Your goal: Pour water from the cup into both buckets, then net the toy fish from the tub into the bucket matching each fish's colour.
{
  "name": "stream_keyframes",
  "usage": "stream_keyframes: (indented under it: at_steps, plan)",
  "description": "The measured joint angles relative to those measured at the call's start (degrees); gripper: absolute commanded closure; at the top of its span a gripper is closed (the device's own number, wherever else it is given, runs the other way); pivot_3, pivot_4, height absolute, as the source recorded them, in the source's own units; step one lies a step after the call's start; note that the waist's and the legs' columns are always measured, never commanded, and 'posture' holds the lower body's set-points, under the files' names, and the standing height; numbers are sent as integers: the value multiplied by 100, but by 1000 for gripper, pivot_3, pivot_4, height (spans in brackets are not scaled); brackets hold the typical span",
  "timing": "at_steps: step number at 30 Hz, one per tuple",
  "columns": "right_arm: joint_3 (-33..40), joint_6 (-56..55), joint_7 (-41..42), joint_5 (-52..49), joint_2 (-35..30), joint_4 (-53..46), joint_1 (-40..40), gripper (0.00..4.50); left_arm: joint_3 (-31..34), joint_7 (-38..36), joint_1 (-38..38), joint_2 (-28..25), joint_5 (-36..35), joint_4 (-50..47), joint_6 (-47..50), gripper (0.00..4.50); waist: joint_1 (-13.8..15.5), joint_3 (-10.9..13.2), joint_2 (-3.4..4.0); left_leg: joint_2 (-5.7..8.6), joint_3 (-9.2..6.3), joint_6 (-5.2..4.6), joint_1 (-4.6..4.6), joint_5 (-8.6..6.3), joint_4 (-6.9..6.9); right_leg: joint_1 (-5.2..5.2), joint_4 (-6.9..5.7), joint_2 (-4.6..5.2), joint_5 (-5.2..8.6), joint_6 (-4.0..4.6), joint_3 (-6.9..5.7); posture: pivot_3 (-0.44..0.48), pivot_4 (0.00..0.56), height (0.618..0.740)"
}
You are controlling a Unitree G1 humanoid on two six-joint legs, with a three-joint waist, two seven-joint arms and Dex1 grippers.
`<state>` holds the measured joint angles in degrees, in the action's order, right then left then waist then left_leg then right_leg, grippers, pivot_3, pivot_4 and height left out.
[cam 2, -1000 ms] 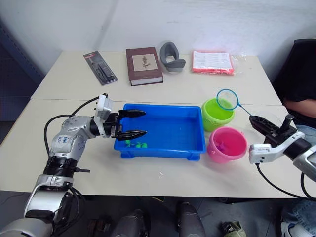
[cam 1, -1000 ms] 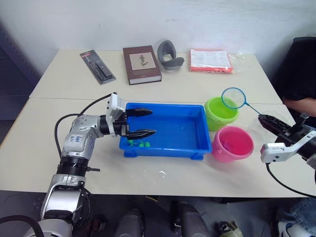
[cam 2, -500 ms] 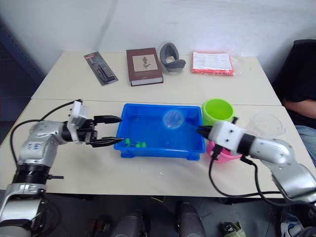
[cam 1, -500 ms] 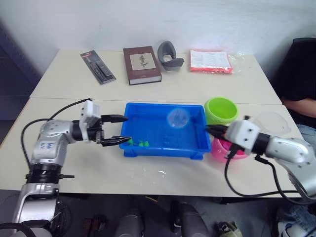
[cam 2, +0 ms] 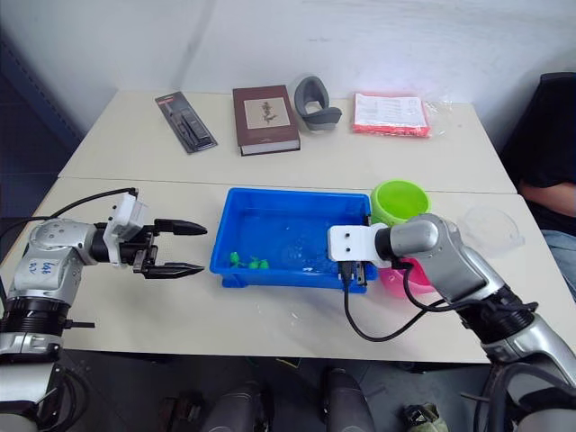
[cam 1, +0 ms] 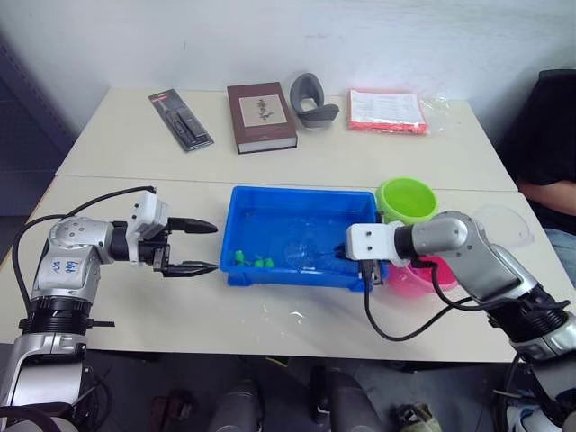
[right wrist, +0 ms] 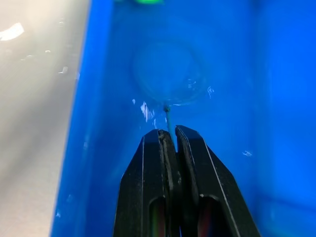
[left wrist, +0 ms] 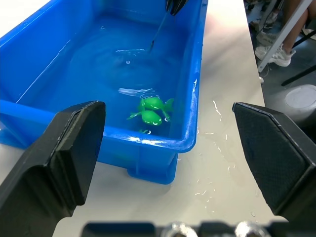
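Right pincer (right wrist: 169, 136), net (right wrist: 168, 74), wet table (left wrist: 222, 148)

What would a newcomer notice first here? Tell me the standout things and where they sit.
The bright blue tub at the table's middle, where the right gripper dips the net into the water. Green toy fish cluster in its corner nearest the open left gripper. The lime and pink buckets stand at its right end.
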<state>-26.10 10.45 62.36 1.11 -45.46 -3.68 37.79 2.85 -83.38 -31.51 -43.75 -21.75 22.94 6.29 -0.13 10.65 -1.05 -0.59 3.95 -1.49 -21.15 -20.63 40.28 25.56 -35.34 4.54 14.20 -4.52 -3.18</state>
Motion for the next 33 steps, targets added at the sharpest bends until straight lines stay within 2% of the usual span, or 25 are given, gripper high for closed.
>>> stream_keyframes:
  at_steps: [7, 15, 22, 33]
  plan:
    - [100, -27, 318, -217, 548, 93, -4, 4500, -9, 104, 31, 1, 35, -49, 11, 64, -5, 0, 0, -1, 0, 3, 1, 0, 0, 1, -5, 3, 0, 0, -1, 0, 150, 740]
    - [401, 106, 302, -399, 738, 184, -124, 4500, -10, 301, 32, 59, 38, -111, 87, 64, -7, 0, 0, -1, 0, 4, 1, 0, 0, 2, -6, 5, 0, 0, -2, 0, 150, 740]
    - [692, 260, 347, -614, 705, 145, -318, 4500, -11, 385, 32, 68, 38, -193, 126, 64, -5, 0, 0, -1, 0, 4, 1, 0, 0, 2, -6, 6, 0, 0, -1, 0, 150, 740]
    - [1209, 495, 475, -835, 231, -153, -665, 4500, -18, 443, 26, 121, 39, -197, 129, 64, 1, 0, 0, -1, 1, 4, 2, 0, 0, 2, -6, 6, 0, 0, -1, 0, 150, 740]
